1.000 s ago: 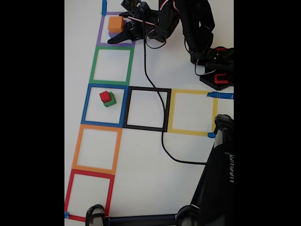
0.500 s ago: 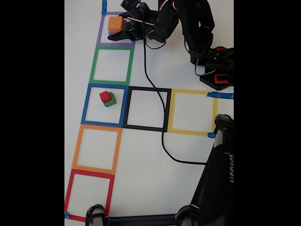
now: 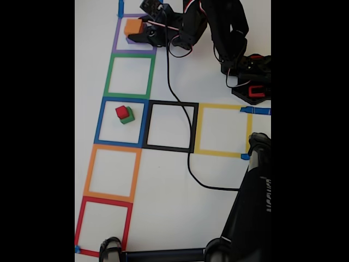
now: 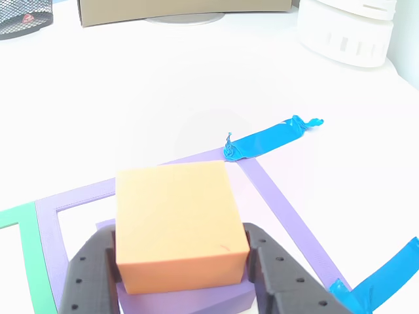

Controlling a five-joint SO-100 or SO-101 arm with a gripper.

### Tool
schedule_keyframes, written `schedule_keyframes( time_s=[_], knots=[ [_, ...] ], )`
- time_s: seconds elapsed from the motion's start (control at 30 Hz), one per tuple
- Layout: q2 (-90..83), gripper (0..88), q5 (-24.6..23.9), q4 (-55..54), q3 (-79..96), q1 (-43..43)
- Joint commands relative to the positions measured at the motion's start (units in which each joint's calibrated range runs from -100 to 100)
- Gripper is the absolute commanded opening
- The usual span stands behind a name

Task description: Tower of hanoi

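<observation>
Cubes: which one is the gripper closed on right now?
The orange cube, between the gripper fingers atop the purple cube; red and green sit apart.

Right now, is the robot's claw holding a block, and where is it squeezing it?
The gripper holds the orange cube by its two opposite sides, over the purple cube.

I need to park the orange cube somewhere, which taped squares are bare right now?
Bare: green square, orange square, red square, yellow square. A cable crosses the black square. Blue square holds red cube on green cube; purple square is crowded by gripper.
</observation>
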Motion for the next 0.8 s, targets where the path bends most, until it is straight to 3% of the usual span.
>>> schedule_keyframes(
  time_s=[0.0,0.3,0.43,0.57,0.77],
  knots=[
    [-0.8,13.1,0.2,-1.0,-0.6,-0.7],
    [-2.1,12.5,0.2,0.0,0.0,-0.9],
    [-8.4,11.6,0.2,6.9,0.4,-1.6],
    [-19.7,11.1,0.2,18.1,1.6,-2.8],
    [-43.0,10.3,0.2,47.9,-1.6,-3.9]
  ],
)
